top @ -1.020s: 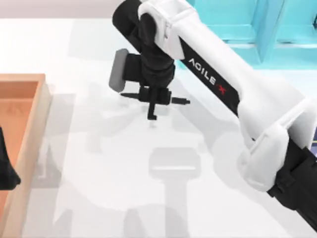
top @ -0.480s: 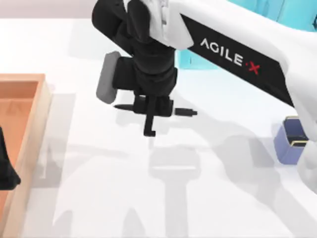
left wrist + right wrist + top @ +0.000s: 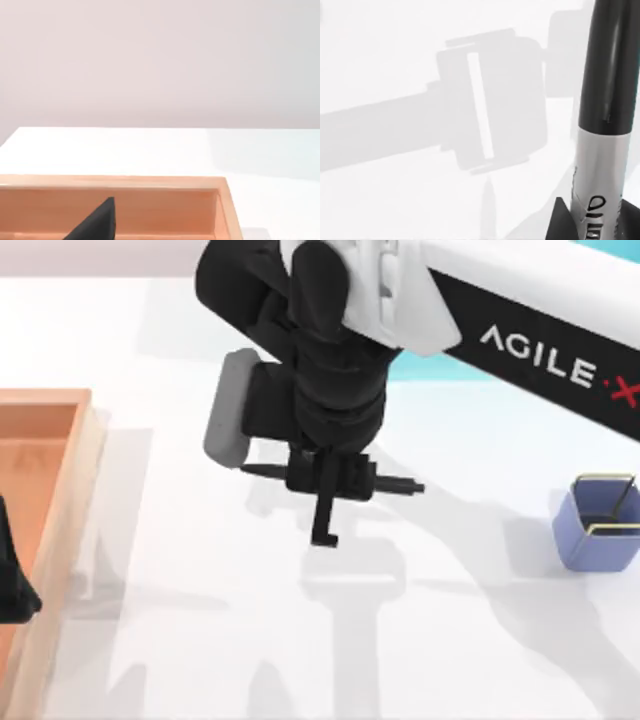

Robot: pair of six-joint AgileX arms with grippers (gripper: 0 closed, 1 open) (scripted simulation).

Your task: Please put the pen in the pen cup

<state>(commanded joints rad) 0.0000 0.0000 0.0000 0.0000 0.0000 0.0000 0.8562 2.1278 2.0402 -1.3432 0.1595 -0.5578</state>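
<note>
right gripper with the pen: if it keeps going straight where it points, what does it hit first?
The right gripper points down, shut on the slim black marker pen. Straight on lies bare white table; height unclear. The small periwinkle-blue square cup stands well off to the right.

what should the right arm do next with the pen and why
Probably carry it right across the table toward the pen cup. The right tool holds the pen lifted mid-table, and the cup stands open and apart at the right edge. The left tool sits parked over the wooden tray.

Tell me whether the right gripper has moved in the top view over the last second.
Yes. The right gripper, shut on the pen, has shifted away from the orange tray, toward the pen cup.
</note>
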